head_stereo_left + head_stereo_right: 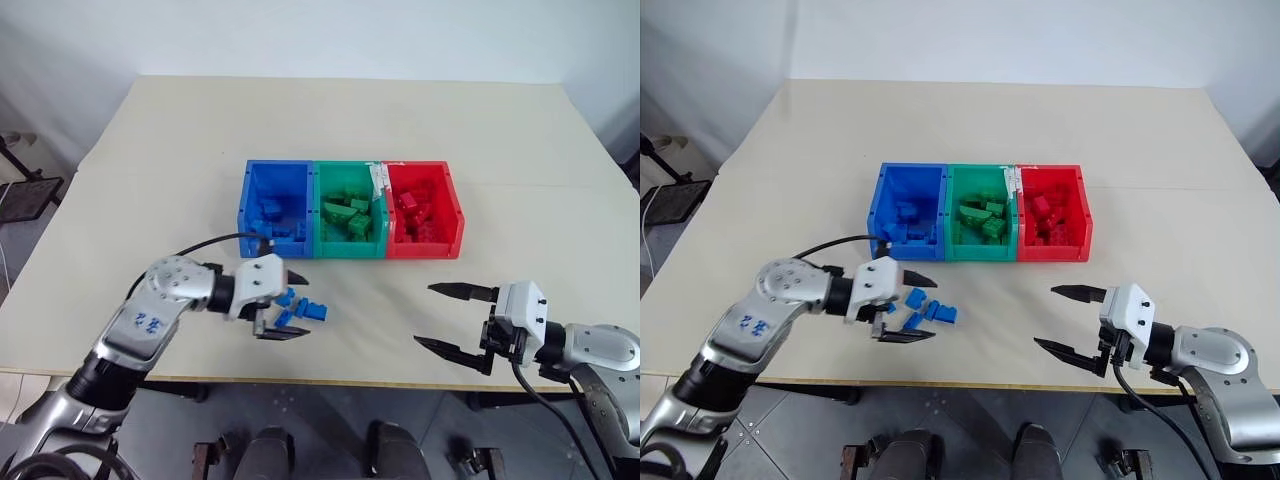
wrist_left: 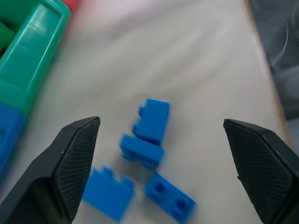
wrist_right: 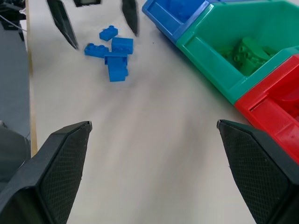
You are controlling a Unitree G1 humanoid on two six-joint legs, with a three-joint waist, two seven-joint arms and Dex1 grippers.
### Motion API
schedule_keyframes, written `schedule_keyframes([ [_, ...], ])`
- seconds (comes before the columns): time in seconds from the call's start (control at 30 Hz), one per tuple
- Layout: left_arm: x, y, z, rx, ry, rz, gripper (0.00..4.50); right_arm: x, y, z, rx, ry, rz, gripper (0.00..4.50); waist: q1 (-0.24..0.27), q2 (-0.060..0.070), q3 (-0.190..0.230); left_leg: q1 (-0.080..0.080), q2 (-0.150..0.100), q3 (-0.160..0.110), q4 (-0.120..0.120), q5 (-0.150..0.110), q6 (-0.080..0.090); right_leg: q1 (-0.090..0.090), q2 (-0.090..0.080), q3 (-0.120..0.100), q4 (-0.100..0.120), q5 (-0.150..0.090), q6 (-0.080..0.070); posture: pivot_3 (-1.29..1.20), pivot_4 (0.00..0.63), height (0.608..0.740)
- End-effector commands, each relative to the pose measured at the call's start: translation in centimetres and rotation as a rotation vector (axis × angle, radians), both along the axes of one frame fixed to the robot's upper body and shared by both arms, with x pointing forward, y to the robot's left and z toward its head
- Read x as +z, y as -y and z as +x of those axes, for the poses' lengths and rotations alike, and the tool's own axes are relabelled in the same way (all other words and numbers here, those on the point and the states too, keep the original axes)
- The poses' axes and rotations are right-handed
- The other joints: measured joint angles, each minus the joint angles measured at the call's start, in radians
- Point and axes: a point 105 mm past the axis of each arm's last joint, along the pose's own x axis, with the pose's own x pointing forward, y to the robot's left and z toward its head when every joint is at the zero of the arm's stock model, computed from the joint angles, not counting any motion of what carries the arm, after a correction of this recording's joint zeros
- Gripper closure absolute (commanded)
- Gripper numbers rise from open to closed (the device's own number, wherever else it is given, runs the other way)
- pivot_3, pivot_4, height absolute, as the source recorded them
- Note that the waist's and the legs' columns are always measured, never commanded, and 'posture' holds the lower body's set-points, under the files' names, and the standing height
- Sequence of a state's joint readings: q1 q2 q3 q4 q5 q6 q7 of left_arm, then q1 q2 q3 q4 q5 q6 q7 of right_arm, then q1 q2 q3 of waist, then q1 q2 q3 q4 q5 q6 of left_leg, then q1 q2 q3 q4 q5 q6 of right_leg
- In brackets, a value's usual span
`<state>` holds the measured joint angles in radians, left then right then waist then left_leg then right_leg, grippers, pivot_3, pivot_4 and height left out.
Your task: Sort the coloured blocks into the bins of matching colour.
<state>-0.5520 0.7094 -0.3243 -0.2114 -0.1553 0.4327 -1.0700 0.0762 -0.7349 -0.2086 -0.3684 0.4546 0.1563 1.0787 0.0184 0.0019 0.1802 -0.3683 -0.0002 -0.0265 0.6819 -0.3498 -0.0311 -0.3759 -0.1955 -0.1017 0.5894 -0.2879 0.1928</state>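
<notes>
Left gripper (image 1: 284,303): jaws spread wide, holding nothing — positioned around a cluster of loose blue bricks (image 1: 300,306) on the table (image 1: 160,160), apparently five, in front of the blue bin (image 1: 277,210). Right gripper (image 1: 450,318): jaws wide, empty — over bare tabletop before the red bin (image 1: 424,210). The green bin (image 1: 349,212) sits between them.

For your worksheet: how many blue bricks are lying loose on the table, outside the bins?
5, clustered between the left pincer's fingers, before the blue bin. More may be hidden.
</notes>
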Motion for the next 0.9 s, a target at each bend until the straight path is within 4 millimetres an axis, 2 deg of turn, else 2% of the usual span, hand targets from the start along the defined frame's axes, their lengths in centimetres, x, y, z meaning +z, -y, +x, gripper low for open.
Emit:
schedule_keyframes([
  [0.03,-0.8,0.4,0.6,0.007,-0.001,0.098,0.00,0.9,-0.1,-0.3,-0.008,0.045,0.012,0.01,0.002,0.000,0.000,0.000,0.000,0.000,0.000,0.000,0.000,0.000,0.000,0.000,0.000,0.000,0.000,0.00,0.150,0.740],
  [0.17,-1.9,1.6,0.2,-0.041,-0.019,0.160,0.00,0.9,-0.1,-0.8,-0.027,0.049,0.015,0.01,0.007,0.000,0.000,-0.001,0.000,0.000,0.000,0.000,0.000,0.000,0.000,0.000,-0.001,0.000,0.000,0.00,0.150,0.740],
  [0.27,-2.6,2.5,0.2,-0.084,-0.002,0.171,0.59,0.9,0.0,-1.1,-0.034,0.048,0.017,0.00,0.011,0.000,0.000,-0.001,0.000,0.000,0.000,0.000,0.000,0.000,0.000,0.000,-0.001,0.000,0.000,0.00,0.150,0.740],
  [0.33,-2.4,3.2,0.4,-0.083,0.006,0.144,1.27,1.0,-0.1,-1.1,-0.034,0.047,0.015,0.00,0.012,0.000,0.000,-0.001,0.000,0.000,0.001,0.000,0.000,0.001,0.000,0.000,-0.001,0.000,0.000,0.00,0.150,0.740],
  [0.5,-2.7,2.9,1.3,-0.073,0.035,0.190,2.80,1.0,0.0,-1.0,-0.038,0.052,0.012,0.00,0.009,0.000,0.000,-0.001,0.000,0.000,0.001,0.000,0.000,0.001,0.000,0.000,-0.001,0.000,0.000,0.00,0.150,0.740],
  [0.6,-2.3,3.0,1.5,-0.067,0.046,0.170,3.55,1.1,0.0,-1.0,-0.041,0.054,0.010,0.00,0.008,0.000,0.000,0.000,0.000,0.000,0.001,0.000,0.000,0.001,0.000,0.000,-0.001,0.000,0.000,0.00,0.150,0.740],
  [0.67,-1.1,3.5,1.6,-0.098,0.081,0.085,3.55,1.2,0.0,-1.1,-0.043,0.054,0.023,0.00,0.009,0.000,0.000,0.000,0.000,0.000,0.001,0.000,0.001,0.001,0.000,0.000,-0.001,0.000,0.000,0.00,0.150,0.740],
  [0.73,1.6,4.0,1.4,-0.116,0.090,-0.101,3.55,1.4,-0.1,-1.4,-0.048,0.049,0.048,0.00,0.009,0.000,0.000,-0.001,0.000,0.000,0.001,0.000,0.001,0.001,0.000,0.000,-0.001,0.000,0.000,0.00,0.150,0.740],
  [0.9,7.3,-0.8,4.5,0.140,0.201,-0.436,3.55,3.2,0.9,-1.1,-0.168,0.090,0.173,0.00,0.002,-0.001,0.000,-0.001,0.000,-0.002,0.001,0.000,0.000,0.001,0.000,-0.001,0.000,0.000,0.000,0.00,0.150,0.740],
])
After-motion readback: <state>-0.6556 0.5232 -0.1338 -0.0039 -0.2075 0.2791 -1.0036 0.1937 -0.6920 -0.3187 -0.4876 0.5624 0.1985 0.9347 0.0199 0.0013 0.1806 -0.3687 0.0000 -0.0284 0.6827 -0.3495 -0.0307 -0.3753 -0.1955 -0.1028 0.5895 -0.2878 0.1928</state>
